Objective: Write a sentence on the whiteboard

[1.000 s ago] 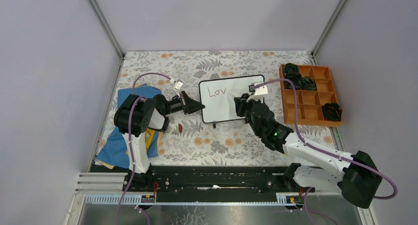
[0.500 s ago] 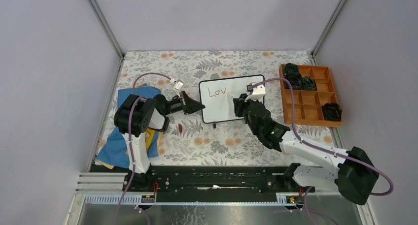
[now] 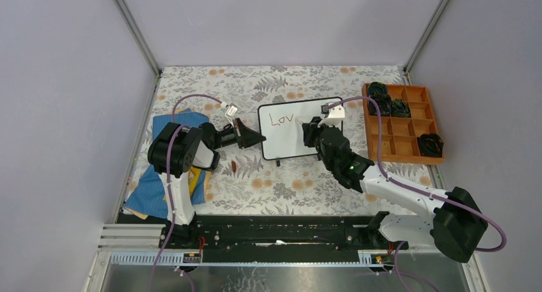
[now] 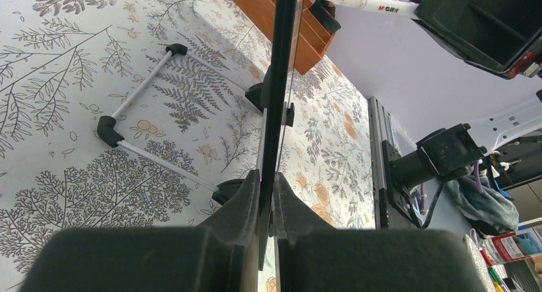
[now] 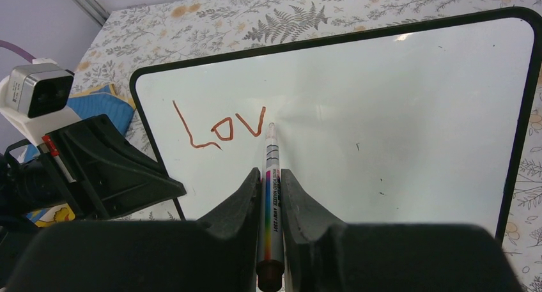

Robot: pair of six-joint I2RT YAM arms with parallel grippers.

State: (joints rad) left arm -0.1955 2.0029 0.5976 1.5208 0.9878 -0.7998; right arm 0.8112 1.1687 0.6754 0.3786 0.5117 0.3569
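We are clamping our left tool [image 4: 268, 183] on the edge of the whiteboard [image 5: 396, 126], on the worktop [image 3: 281, 183]. Our right tool [image 5: 270, 177], squeezing the marker [image 5: 271, 148], is sliding slightly away. The sentence [image 5: 220, 129] is still only "Lov", so "e" is next.

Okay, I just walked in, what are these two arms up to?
They are writing on a small whiteboard. The left tool grips the board's left edge and holds it steady on the table. The right tool holds a marker with its tip at the board, right after the last letter. The sentence reads only "Lov" in red, so most of it is not yet written.
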